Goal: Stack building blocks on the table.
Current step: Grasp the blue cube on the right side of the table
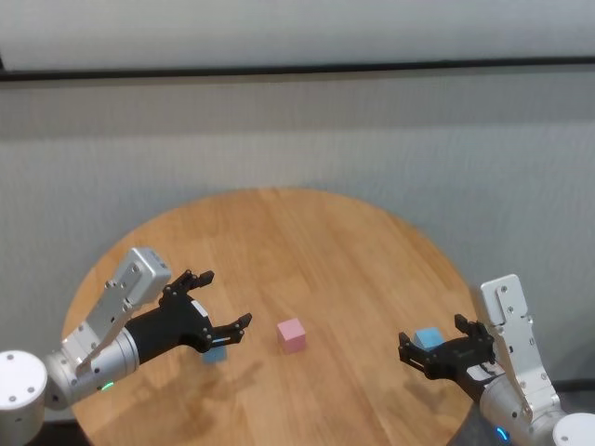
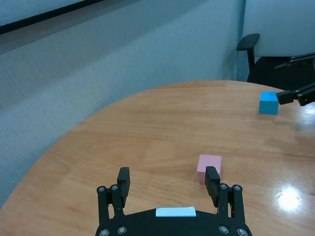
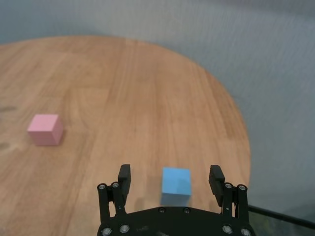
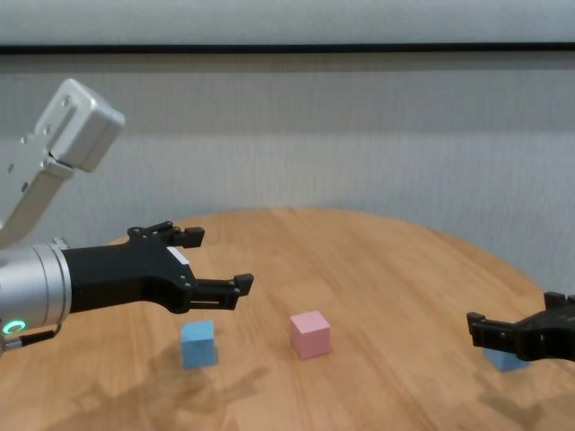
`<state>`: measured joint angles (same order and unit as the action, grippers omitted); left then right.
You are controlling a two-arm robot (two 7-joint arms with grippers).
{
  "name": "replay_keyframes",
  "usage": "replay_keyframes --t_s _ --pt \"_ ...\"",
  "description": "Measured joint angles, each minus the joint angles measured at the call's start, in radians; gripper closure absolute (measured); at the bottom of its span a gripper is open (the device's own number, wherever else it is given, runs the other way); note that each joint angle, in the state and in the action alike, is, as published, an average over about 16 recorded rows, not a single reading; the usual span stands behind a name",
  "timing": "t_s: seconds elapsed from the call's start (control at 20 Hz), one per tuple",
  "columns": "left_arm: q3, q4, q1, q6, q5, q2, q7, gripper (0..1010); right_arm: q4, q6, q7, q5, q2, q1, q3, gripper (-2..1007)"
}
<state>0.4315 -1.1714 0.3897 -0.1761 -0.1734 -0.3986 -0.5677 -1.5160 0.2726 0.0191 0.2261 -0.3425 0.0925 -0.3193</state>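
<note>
A pale pink block (image 1: pixel 291 334) sits near the middle of the round wooden table (image 1: pixel 307 242). A light blue block (image 1: pixel 215 353) lies to its left, under my left gripper (image 1: pixel 226 297), which hovers open and empty above it. That block is hidden in the left wrist view, where the pink block (image 2: pixel 209 167) shows by one finger. A second blue block (image 1: pixel 428 339) lies near the table's right edge. My right gripper (image 1: pixel 430 333) is open, low over the table, with this block (image 3: pixel 176 184) between its fingers, not touching.
A grey wall stands behind the table. A dark office chair (image 2: pixel 248 49) shows beyond the table's far side in the left wrist view. The table's edge (image 3: pixel 243 147) runs close by the right blue block.
</note>
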Motion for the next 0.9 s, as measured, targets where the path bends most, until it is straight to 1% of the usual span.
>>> replay_keyframes --t_s 0.45,0.9 --pt "0.0 0.0 0.0 0.0 0.0 0.0 0.0 7 0.007 0.018 0.012 -0.022 0.005 -0.003 0.008 4" --pt "0.0 0.0 0.0 0.0 0.0 0.0 0.0 7 0.029 0.021 0.026 -0.04 0.019 0.003 0.018 4"
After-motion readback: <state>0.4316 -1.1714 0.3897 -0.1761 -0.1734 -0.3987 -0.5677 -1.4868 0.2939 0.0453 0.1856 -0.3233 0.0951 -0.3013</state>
